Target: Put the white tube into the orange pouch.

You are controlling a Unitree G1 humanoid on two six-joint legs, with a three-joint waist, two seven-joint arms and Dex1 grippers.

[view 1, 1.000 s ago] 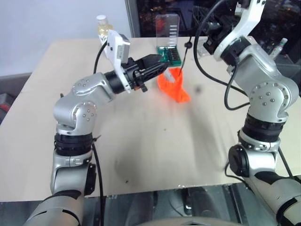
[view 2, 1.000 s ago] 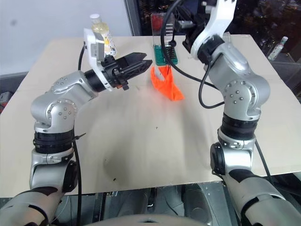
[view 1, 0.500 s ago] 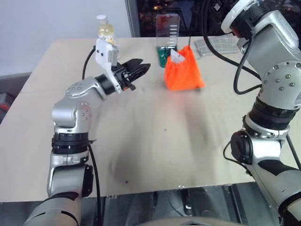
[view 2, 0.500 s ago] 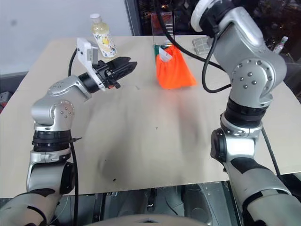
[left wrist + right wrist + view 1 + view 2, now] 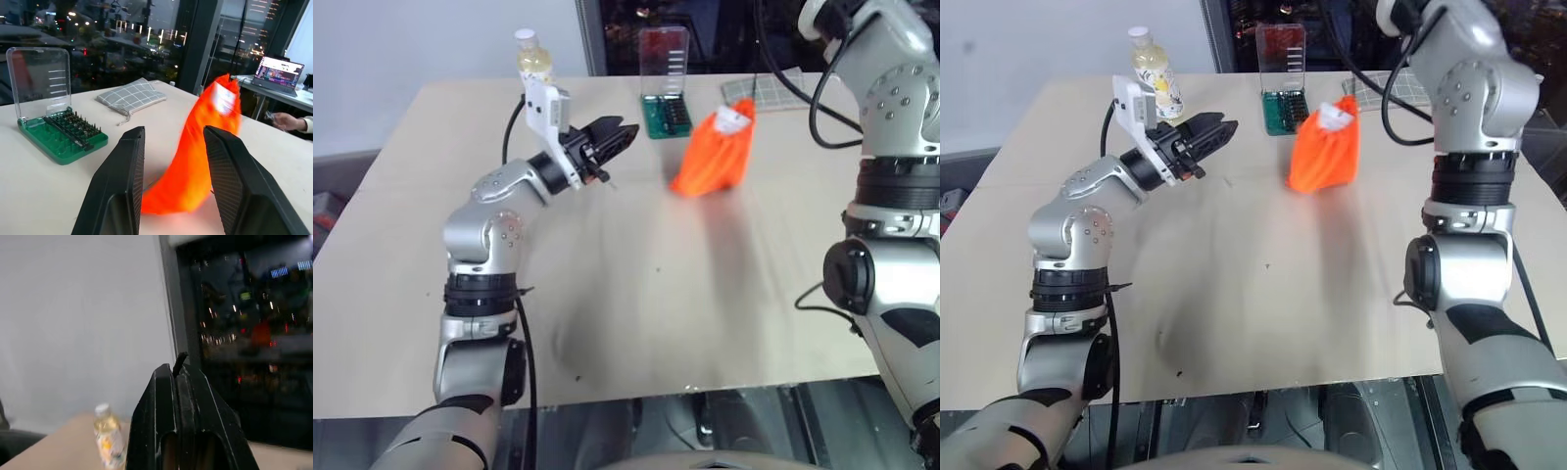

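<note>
Since a second ago the orange pouch (image 5: pixel 713 159) has swung from the middle far part of the table over to the right, and it is now hanging upright instead of sagging, while the right arm has lifted higher. The right gripper (image 5: pixel 179 373) is clenching its two black fingers tight together, with a short end of dark cord sticking out from between the tips; whether that cord is the pouch's drawstring is not plainly showing, though the pouch is dangling below that arm. The white tube (image 5: pixel 734 117) is poking out of the pouch's mouth at the top, its lower part sitting inside the fabric. The left gripper (image 5: pixel 619 135) is hovering over the table to the left of the pouch, its fingers (image 5: pixel 122 196) standing partly apart and gripping nothing, pointing toward the pouch with clear space between them and it. Just beyond the pouch, a green bit case (image 5: pixel 665 115) with its clear lid standing up is lying near the far edge, and a grey checked pouch (image 5: pixel 131 97) is lying to the right of it. A clear bottle of yellowish liquid (image 5: pixel 1154 78) is standing at the far left, behind the left gripper. The table (image 5: pixel 636 323) is offering wide bare room toward its near edge.
</note>
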